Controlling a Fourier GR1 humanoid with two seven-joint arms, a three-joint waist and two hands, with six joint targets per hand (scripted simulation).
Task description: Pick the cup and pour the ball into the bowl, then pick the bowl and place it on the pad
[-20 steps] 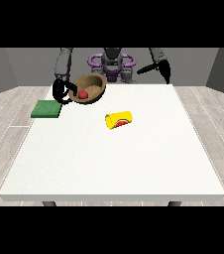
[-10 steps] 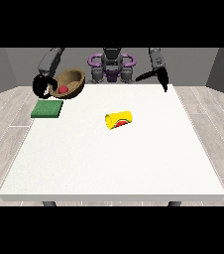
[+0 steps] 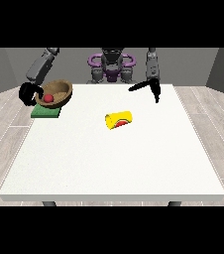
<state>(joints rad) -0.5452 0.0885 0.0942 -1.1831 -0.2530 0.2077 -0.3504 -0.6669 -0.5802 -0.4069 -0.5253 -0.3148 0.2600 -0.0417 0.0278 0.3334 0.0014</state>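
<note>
A large white counter [image 3: 114,163] fills the view. Mid-counter, a yellow cup [image 3: 119,120] lies tipped. Far left, the left-side hand [image 3: 28,93] curls around the rigid brown wooden bowl's [image 3: 54,93] rim, red ball [image 3: 48,98] inside, over the green pad [image 3: 45,112]. The right-side hand [image 3: 151,87] hangs open.

We see a large white table [image 3: 114,163] standing on a floor [image 3: 214,134] of pale grey wood planks, with plain grey walls [image 3: 198,64] behind it under even light.
</note>
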